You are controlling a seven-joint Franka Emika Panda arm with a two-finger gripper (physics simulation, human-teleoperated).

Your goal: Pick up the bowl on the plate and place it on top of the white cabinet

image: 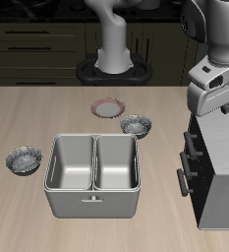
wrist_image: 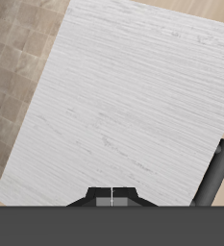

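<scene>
A wooden tabletop [image: 28,113] is seen from the front and above. The robot's gripper [image: 216,110] hangs over the white cabinet [image: 224,148], a large boxy unit with a pale top and black drawer fronts with dark bar handles, standing at one side of the tabletop. In this view the fingers are mostly hidden behind the gripper's white housing, and nothing is visible between them.

The plate [image: 107,107], small and flat with a reddish-pink rim and pale centre, lies near the middle of the tabletop, farther back. It carries nothing. Just beside it, nearer the front and toward the cabinet, a bowl [image: 136,124] sits on the tabletop itself, dark grey with a silvery speckle. A second, look-alike bowl [image: 25,158] sits well apart at the opposite side of the tabletop, also directly on the wood. I cannot tell which of the two is the one the task names, since neither rests on the plate.

Between the two bowls, nearer the front edge, stands a grey two-compartment tray [image: 94,193]; both compartments look bare.

The wrist view looks straight down on the white cabinet's top [wrist_image: 123,96], a pale, finely streaked surface. The gripper's [wrist_image: 112,197] two dark fingertips meet along a thin seam, clenched together with nothing held.
</scene>
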